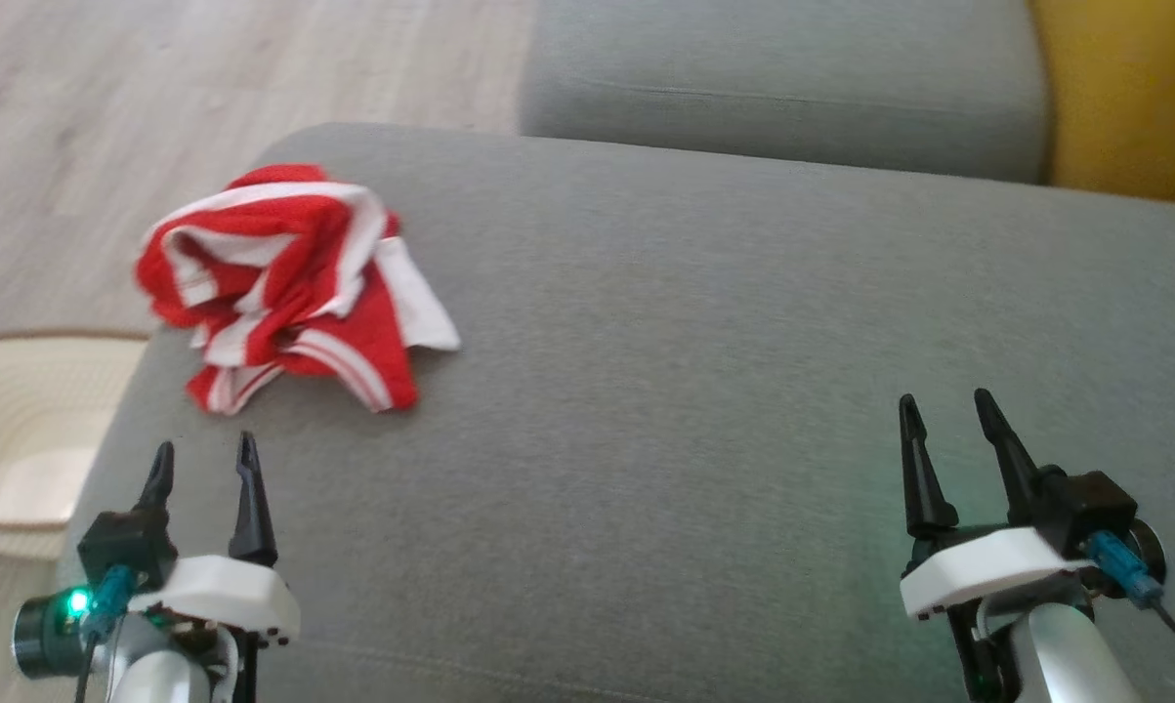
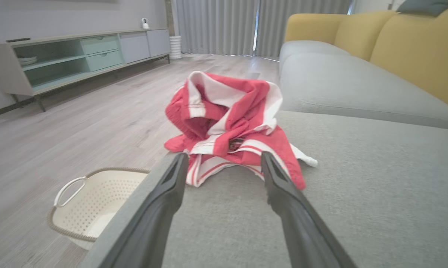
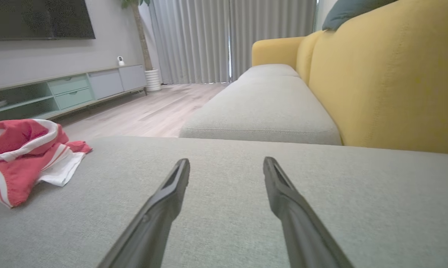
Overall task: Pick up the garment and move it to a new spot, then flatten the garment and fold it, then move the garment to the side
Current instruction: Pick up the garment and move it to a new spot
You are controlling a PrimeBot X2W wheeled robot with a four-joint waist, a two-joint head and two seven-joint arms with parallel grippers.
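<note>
A crumpled red garment (image 1: 289, 288) with white stripes lies in a heap at the far left corner of the grey sofa cushion (image 1: 704, 391). My left gripper (image 1: 204, 457) stands open a short way in front of it, nothing between its fingers. In the left wrist view the garment (image 2: 233, 124) sits just beyond my left gripper (image 2: 224, 160). My right gripper (image 1: 944, 405) hovers open over the cushion's near right part, far from the cloth. The right wrist view has the garment (image 3: 26, 156) at its left edge, well away from my right gripper (image 3: 226, 165).
A cream perforated basket (image 1: 20, 439) stands on the wooden floor (image 1: 157, 107) left of the cushion. A second grey cushion (image 1: 782, 88) lies beyond, with the yellow backrest (image 1: 1134, 98) at the right. A low TV cabinet (image 2: 78, 56) lines the far wall.
</note>
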